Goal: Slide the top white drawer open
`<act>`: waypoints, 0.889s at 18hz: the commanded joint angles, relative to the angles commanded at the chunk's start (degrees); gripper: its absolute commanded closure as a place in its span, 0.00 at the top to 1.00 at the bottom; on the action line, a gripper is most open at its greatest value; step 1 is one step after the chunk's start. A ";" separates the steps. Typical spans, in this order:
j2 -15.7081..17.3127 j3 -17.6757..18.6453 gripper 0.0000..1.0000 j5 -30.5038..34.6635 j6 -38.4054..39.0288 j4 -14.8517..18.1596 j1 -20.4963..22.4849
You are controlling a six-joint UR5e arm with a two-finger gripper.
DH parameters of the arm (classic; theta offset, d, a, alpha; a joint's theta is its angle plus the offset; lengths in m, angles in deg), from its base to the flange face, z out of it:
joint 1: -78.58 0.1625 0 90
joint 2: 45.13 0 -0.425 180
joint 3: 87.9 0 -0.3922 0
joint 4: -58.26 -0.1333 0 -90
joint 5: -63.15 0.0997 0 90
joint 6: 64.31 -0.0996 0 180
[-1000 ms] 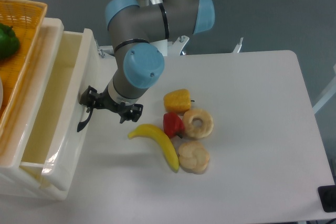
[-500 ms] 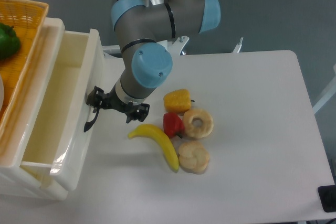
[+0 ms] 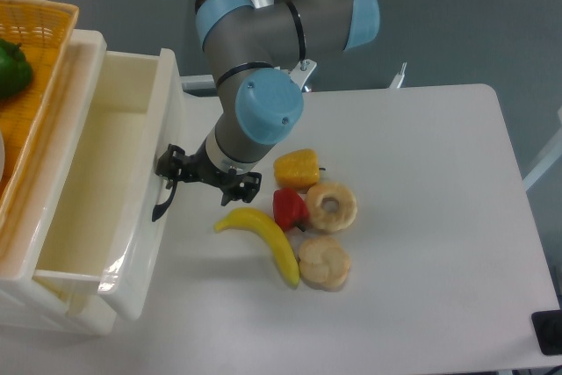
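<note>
At the nine o'clock side of the white table (image 3: pixel 421 217), the top white drawer (image 3: pixel 105 191), a glossy cream-white plastic box with a curved black handle (image 3: pixel 164 199), stands pulled well out of its cabinet, its whole hollow open to view from above. The two-finger black gripper (image 3: pixel 180 173) of the grey and blue arm sits right at that handle, fingers on either side of it; they look open around the handle, though the contact itself is small and dark. By my reading the slide is still under way: the drawer looks to have a good way further to come out, and what is left is the rest of the pull, and letting go. The drawer holds nothing that I can see, only bare pale walls and floor. Above it at ten o'clock an orange wicker basket (image 3: pixel 39 50) holds a green pepper-like thing (image 3: pixel 10 68). At the three o'clock side of the gripper lie a yellow banana (image 3: pixel 263 239), a red pepper (image 3: pixel 290 208), a yellow pepper (image 3: pixel 296 168) and two pale pastries (image 3: pixel 331 206), all apart from the drawer.
</note>
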 joint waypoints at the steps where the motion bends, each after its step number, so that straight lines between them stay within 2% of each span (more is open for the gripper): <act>1: 0.00 0.00 1.00 0.00 -0.18 0.00 0.09; 16: 0.00 -0.44 1.00 0.00 -0.35 0.09 3.16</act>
